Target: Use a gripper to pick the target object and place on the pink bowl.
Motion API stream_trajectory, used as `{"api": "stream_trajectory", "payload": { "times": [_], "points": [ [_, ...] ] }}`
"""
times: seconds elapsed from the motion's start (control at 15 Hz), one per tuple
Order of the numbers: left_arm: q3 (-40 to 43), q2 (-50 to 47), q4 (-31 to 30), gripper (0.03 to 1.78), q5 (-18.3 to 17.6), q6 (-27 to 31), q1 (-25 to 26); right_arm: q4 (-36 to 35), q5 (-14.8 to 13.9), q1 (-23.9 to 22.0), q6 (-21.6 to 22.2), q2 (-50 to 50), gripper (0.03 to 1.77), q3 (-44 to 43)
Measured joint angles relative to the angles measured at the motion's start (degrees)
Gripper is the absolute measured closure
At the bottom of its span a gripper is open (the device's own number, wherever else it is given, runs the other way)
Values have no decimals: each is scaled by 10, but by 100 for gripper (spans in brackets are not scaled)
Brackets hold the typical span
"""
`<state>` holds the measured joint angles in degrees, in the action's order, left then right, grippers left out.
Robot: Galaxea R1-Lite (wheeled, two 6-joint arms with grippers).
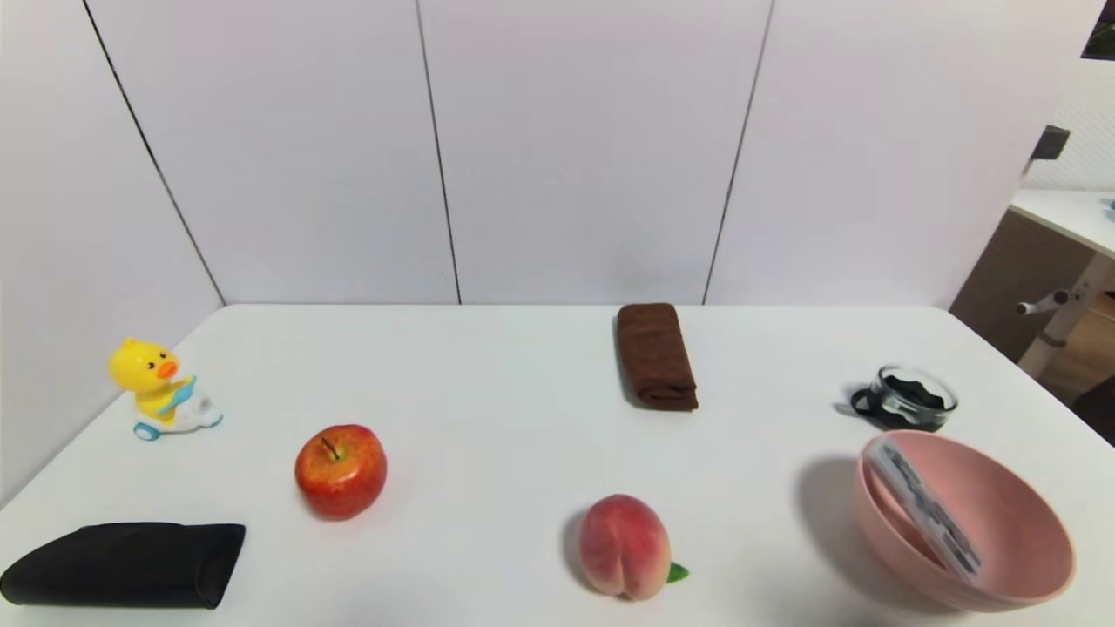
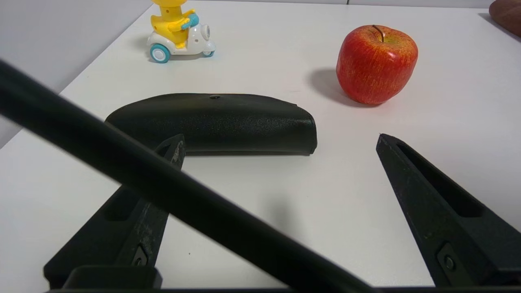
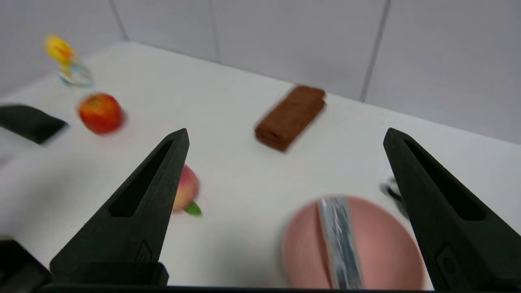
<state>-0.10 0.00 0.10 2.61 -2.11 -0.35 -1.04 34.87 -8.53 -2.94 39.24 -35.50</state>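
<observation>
Near the surface's front right corner, one pink bowl (image 1: 1002,514) holds the single target object (image 1: 925,509), a grey bar leaning across its inside. The right gripper (image 3: 285,138) hangs above that corner, fingers spread wide and empty. The left gripper (image 2: 281,140) sits low at the front left, fingers also wide apart with nothing between them, just short of one black pouch (image 2: 215,122). Along the front lies one peach (image 1: 625,546). Farther back stand one apple (image 1: 341,470), one duck toy (image 1: 161,389), one dark glass dish (image 1: 910,399) and one brown towel (image 1: 655,355).
</observation>
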Motion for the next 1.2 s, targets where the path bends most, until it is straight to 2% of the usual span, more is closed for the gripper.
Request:
{"api": "stream_trajectory", "payload": {
  "times": [0.07, 0.13, 0.27, 0.33, 0.4, 0.47, 0.6, 0.67, 0.73, 0.8, 0.87, 0.93, 1.2],
  "points": [
    [0, 0, 0, 12, 0, 0, 0, 51, -59, 15, -41, -29, 14, 10],
    [0, 0, 0, 12, 0, 0, 0, 103, -130, 29, -81, -58, 13, 20],
    [0, 0, 0, 12, 0, 0, 0, 179, -252, 49, -127, -113, 12, 53],
    [0, 0, 0, 12, 0, 0, 0, 189, -297, 56, -129, -144, 12, 81],
    [0, 0, 0, 12, 0, 0, 0, 178, -317, 60, -122, -172, 12, 112],
    [0, 0, 0, 12, 0, 0, 0, 154, -314, 63, -109, -196, 11, 146],
    [0, 0, 0, 12, 0, 0, 0, 84, -278, 66, -86, -229, 11, 220],
    [0, 0, 0, 12, 0, 0, 0, 49, -271, 67, -83, -240, 11, 257],
    [0, 0, 0, 12, 0, 0, 0, 21, -277, 69, -81, -251, 11, 289],
    [0, 0, 0, 12, 0, 0, 0, 4, -298, 72, -82, -264, 11, 315],
    [0, 0, 0, 12, 0, 0, 0, 2, -320, 76, -82, -279, 11, 330],
    [0, 0, 0, 12, 0, 0, 0, 1, -329, 80, -82, -299, 11, 338],
    [0, 0, 0, 12, 0, 0, 0, -7, -327, 86, -67, -372, 11, 353]
  ]
}}
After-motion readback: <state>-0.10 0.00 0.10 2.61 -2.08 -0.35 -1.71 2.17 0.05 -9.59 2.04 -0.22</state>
